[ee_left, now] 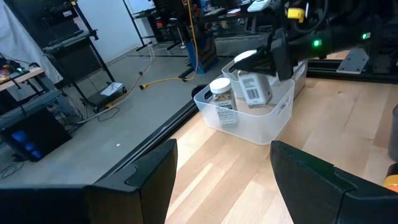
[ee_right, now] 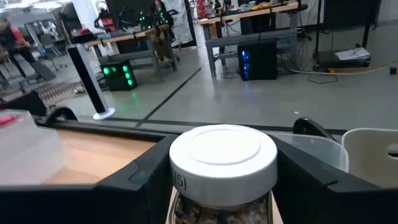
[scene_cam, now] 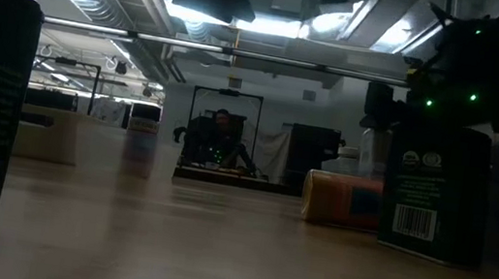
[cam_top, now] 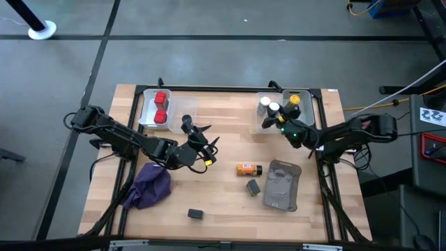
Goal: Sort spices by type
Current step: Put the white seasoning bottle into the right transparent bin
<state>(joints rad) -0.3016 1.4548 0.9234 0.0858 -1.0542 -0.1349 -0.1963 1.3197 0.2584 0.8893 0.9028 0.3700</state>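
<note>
— So, where's the right end effector [cam_top: 267,123]?
— Over the clear bin [cam_top: 312,106], fingers closed around a white-capped bottle [ee_right: 222,163].
— And the left end effector [cam_top: 206,144]?
— Wide open, holding nothing, mid-counter [cam_top: 223,202].

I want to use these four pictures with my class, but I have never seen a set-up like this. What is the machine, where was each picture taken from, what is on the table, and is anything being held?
It is a robot with two dark arms at a wooden table, each ending in a two-fingered claw. One picture looks straight down, one looks level across the tabletop, and two come from cameras on the wrists.

On the table are a bin with two red cubes, a clear bin of bottles, an orange bottle lying down, two dark grey blocks, an upside-down grey bin and a purple cloth.

The right claw grips a white-capped bottle at the clear bin. The left claw is open and empty, mid-table.
</note>
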